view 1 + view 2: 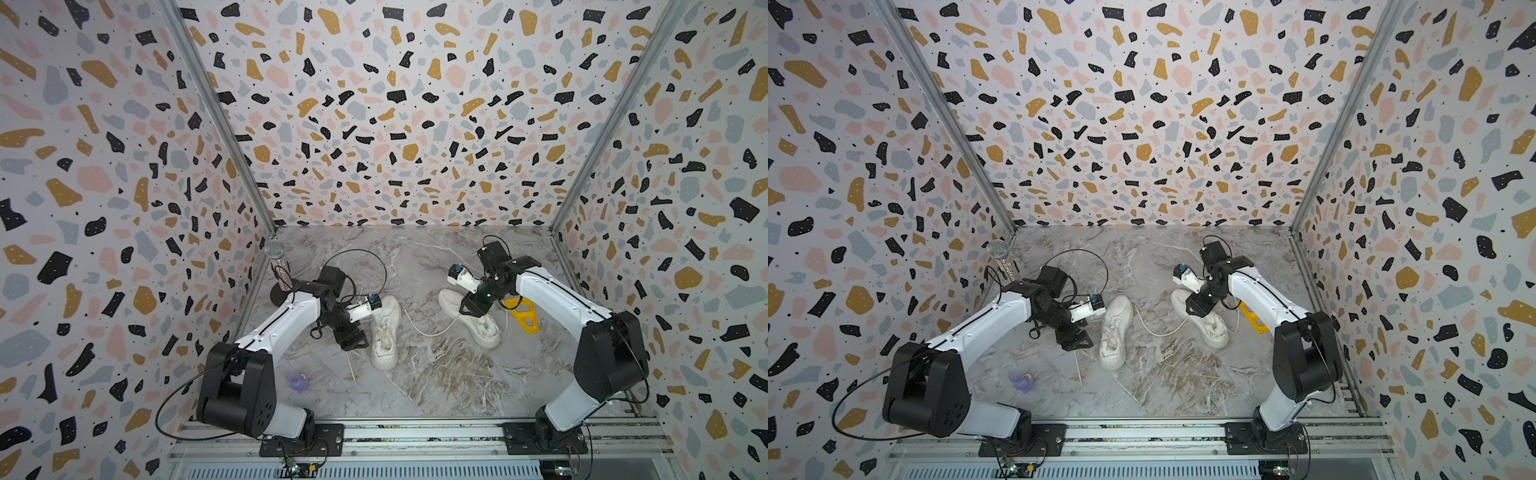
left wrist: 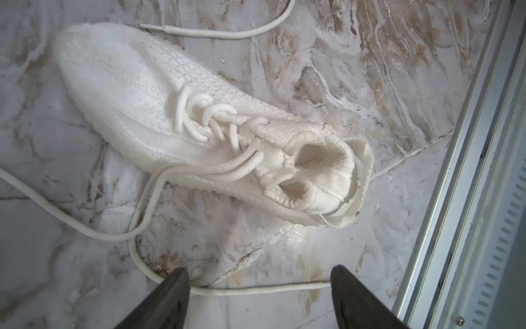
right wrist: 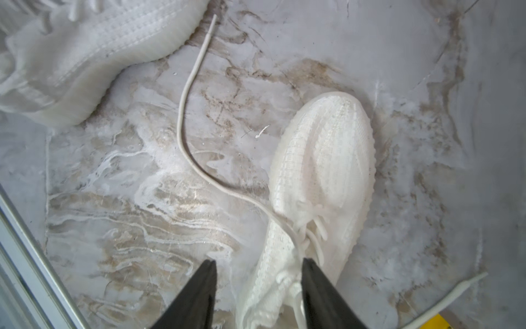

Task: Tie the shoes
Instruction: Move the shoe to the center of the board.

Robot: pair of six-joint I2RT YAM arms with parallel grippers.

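Wrist views only — left claw (image 2: 259,269) spread over lace (image 2: 256,290), right claw (image 3: 258,260) spread over shoe (image 3: 324,159).

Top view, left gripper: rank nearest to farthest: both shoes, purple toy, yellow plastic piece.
1. left shoe, right beside the left gripper.
2. purple toy, on the left, closer to the camera.
3. right shoe, across the middle.
4. yellow plastic piece, just beyond the right shoe.

Front marble bench (image 1: 449,386) wide open. Gap between left cream knit sneaker (image 1: 384,336) and right cream knit sneaker (image 1: 486,330) crossed by loose white lace (image 1: 424,332). Yellow plastic frame (image 1: 525,318) lies on right side.
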